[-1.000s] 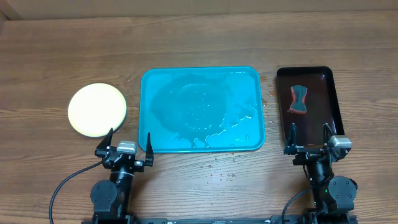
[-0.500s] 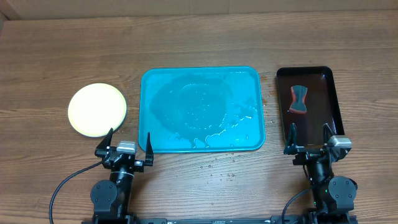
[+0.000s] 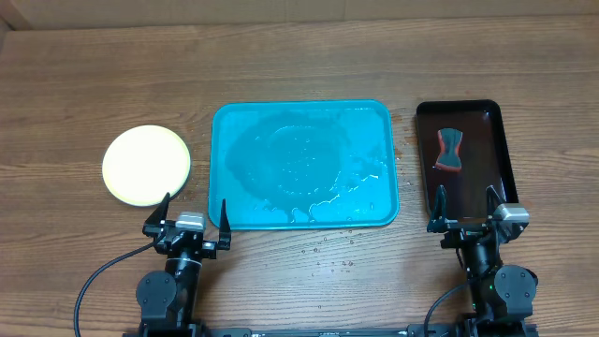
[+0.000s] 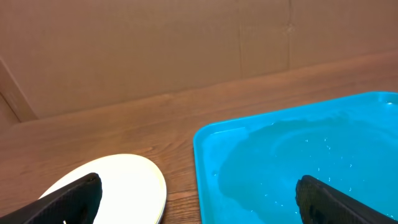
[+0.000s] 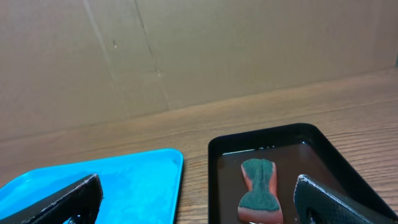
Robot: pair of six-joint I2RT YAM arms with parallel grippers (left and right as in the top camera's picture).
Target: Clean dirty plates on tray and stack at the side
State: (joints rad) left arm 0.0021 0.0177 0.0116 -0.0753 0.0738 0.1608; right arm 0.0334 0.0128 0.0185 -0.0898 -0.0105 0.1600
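The teal-blue tray (image 3: pixel 304 117) lies in the middle of the table, wet and with nothing on it; it also shows in the left wrist view (image 4: pixel 298 155) and right wrist view (image 5: pixel 93 180). A stack of plates (image 3: pixel 146 166) with a pale yellow-green one on top sits on the wood left of the tray, also seen as plates (image 4: pixel 124 183). How many plates it holds I cannot tell. My left gripper (image 3: pixel 191 214) stands open near the front edge, between the plates and the tray. My right gripper (image 3: pixel 467 205) is open too, at the near end of the black tray. Neither holds anything.
A narrow black tray (image 3: pixel 496 126) right of the teal tray holds dark liquid and a red sponge with a green scrub face (image 3: pixel 450 150), also seen as the sponge (image 5: pixel 260 190). Water drops (image 3: pixel 328 253) dot the wood in front of the teal tray. A cardboard wall (image 4: pixel 155 43) stands behind the table.
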